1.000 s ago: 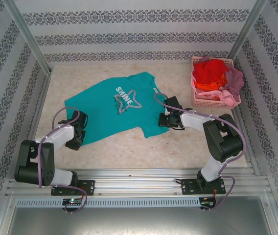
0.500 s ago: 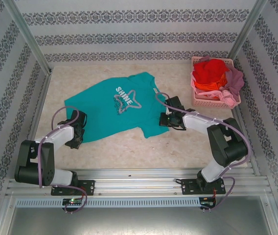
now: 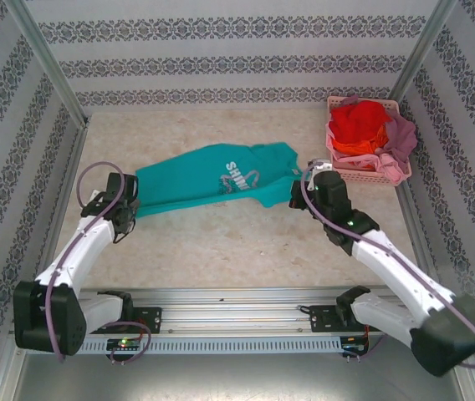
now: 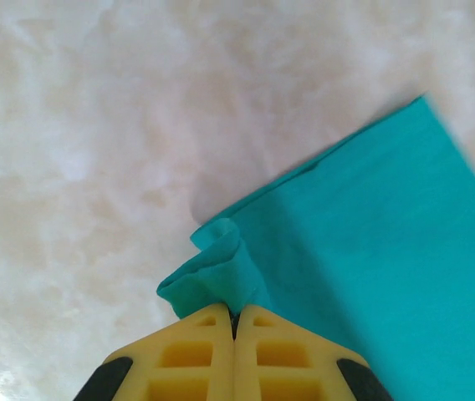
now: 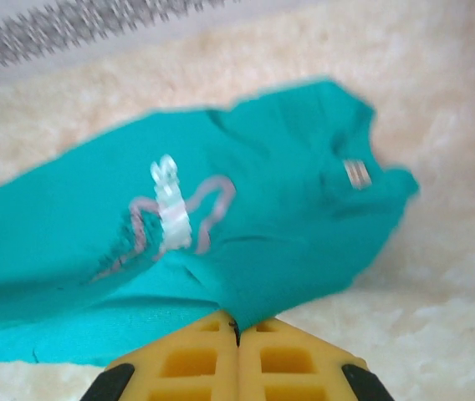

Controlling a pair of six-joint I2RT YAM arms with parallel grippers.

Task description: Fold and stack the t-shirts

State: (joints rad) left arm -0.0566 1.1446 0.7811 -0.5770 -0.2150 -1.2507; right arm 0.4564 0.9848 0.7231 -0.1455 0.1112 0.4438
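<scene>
status: first fold in hand, no stack started. teal t-shirt [image 3: 212,177] lies at mid-table as a narrow band stretched between the two arms, with its white chest lettering [image 3: 239,175] facing up. whether the band is already doubled over or only raised off the table [image 3: 221,251] cannot be told from the top view.

left gripper [image 3: 124,207]: jaws fully closed on a bunched corner of the teal cloth at the band's left end. in the left wrist view the fabric rolls into a small lip directly ahead of the yellow fingertips [image 4: 196,351].

right gripper [image 3: 299,194]: jaws fully closed on the shirt's edge at the band's right end. the right wrist view is blurred, but it shows teal cloth entering the closed tips, with the neck label [image 5: 354,173] beyond them.

remaining items: red t-shirt [image 3: 356,121], orange t-shirt [image 3: 353,149] and mauve-pink t-shirt [image 3: 400,140] sit heaped and unfolded in the pink basket [image 3: 350,174] at the far right of the table, just beyond the right gripper.

assessment: the task appears to be at an early stage. one shirt of four is being handled, and its fold is not yet complete. three shirts remain to be taken out, spread, folded and placed on top.
</scene>
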